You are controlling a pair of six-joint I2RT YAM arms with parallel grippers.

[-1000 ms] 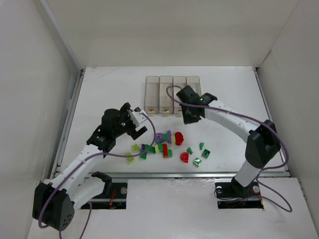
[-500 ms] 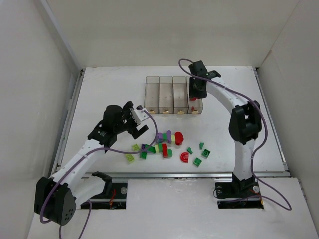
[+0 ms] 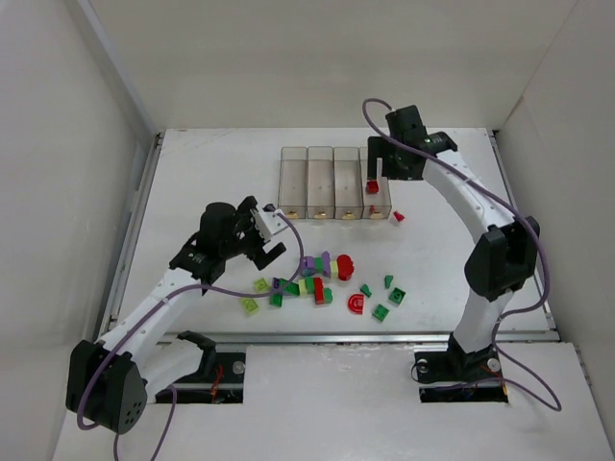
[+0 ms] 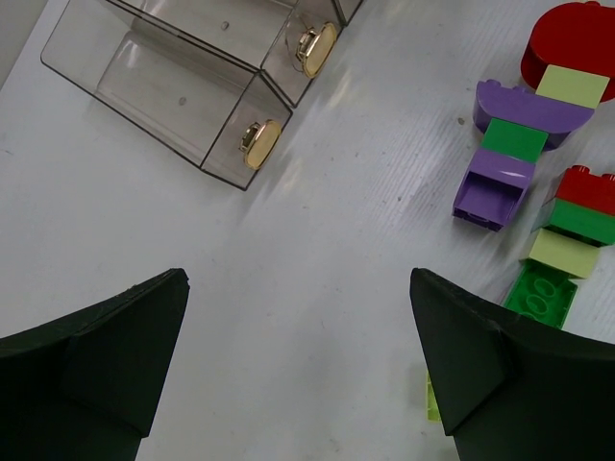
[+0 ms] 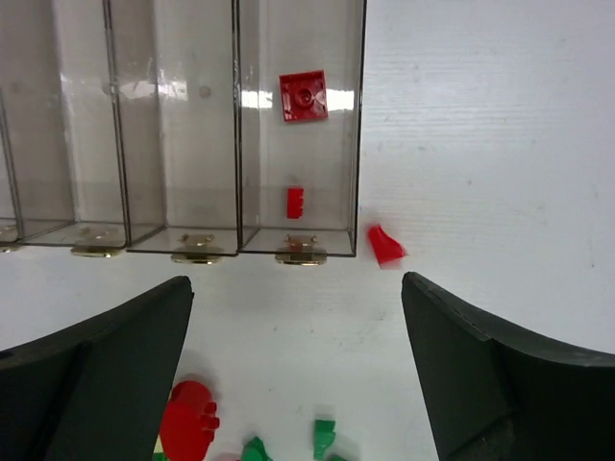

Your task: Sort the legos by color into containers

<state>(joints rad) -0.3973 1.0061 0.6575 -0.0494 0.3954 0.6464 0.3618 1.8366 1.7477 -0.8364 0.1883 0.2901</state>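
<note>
- Right gripper (image 5: pixel 296 286) spread wide, nothing held, above the rightmost of the containers (image 5: pixel 361 125); two red bricks (image 5: pixel 304 97) inside it.
- Red wedge (image 5: pixel 385 246) on the table (image 5: pixel 480 115), just outside that bin's front corner. Risk: finger clipping the bin wall, shoving the row or flicking the wedge off.
- Left gripper (image 4: pixel 298 280) spread, empty, near the legos (image 3: pixel 322 279); touching bricks, so mixed colours may lift together.
</note>
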